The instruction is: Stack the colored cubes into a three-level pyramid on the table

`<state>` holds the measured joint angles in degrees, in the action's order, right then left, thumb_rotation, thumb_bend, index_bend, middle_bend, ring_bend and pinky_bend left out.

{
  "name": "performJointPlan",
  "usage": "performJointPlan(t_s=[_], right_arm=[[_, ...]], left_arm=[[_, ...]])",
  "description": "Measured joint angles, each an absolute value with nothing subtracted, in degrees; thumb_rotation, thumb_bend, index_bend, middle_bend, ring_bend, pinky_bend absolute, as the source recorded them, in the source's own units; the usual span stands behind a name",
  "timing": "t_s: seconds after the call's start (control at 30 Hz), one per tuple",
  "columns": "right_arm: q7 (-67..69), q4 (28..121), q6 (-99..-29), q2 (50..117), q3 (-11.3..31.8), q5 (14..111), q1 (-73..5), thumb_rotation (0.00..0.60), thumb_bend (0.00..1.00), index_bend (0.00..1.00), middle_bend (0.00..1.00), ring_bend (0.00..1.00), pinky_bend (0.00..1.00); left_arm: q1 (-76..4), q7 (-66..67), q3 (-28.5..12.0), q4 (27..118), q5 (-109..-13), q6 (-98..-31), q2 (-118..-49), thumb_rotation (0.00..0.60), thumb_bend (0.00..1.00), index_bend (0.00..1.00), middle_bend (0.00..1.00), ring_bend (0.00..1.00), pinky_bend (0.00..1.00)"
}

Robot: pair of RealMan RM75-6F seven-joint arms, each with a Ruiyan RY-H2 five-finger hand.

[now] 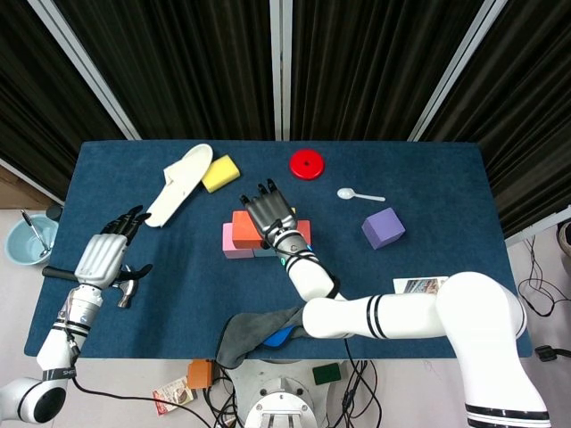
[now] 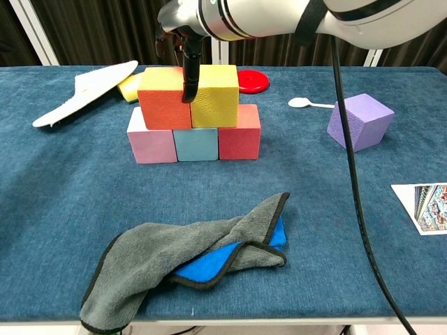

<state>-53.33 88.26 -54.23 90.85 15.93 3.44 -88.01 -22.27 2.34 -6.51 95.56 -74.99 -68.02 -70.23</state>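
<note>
Blue bench [image 2: 63,209] with a small block pile in the middle. Bottom row: pink cube [image 2: 151,142], light blue cube [image 2: 196,144], red cube [image 2: 239,134], side by side and touching. On top: orange cube [image 2: 163,100] over the pink and light blue ones, yellow cube [image 2: 215,95] next to it, touching. No third level yet. Purple cube [image 2: 360,121] alone off to the right, tilted a bit, well apart from the pile.

Right hand [image 1: 268,215] above the pile, fingers [image 2: 188,77] spread, one reaching down in front of the seam between orange and yellow. Not gripping any cube as far as can be seen.

Left hand [image 1: 103,254] far off at the bench's left edge, fingers stretched out, holding nothing, just above a hammer [image 1: 128,287].

Elsewhere: white shoe sole [image 2: 84,89] at the back left, yellow sponge [image 1: 220,173] beside it, red disc [image 2: 252,81] behind the pile, white spoon [image 2: 310,104] near the purple cube, grey and blue cloth [image 2: 192,262] crumpled at the front, printed card [image 2: 424,207] at the right edge.
</note>
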Motion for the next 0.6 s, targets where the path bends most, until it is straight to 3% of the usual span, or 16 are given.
performJointPlan(t_s=[0.6], right_arm=[[-53.3,88.8,-53.9,90.5,15.4,3.5,-88.1,0.600,0.17,0.14,0.24,0.06,0.00]], left_arm=[[-22.4,2.0,-6.6,95.4,-75.1,-68.0,-70.2,0.597,0.17,0.11,0.04,0.09,0.18]])
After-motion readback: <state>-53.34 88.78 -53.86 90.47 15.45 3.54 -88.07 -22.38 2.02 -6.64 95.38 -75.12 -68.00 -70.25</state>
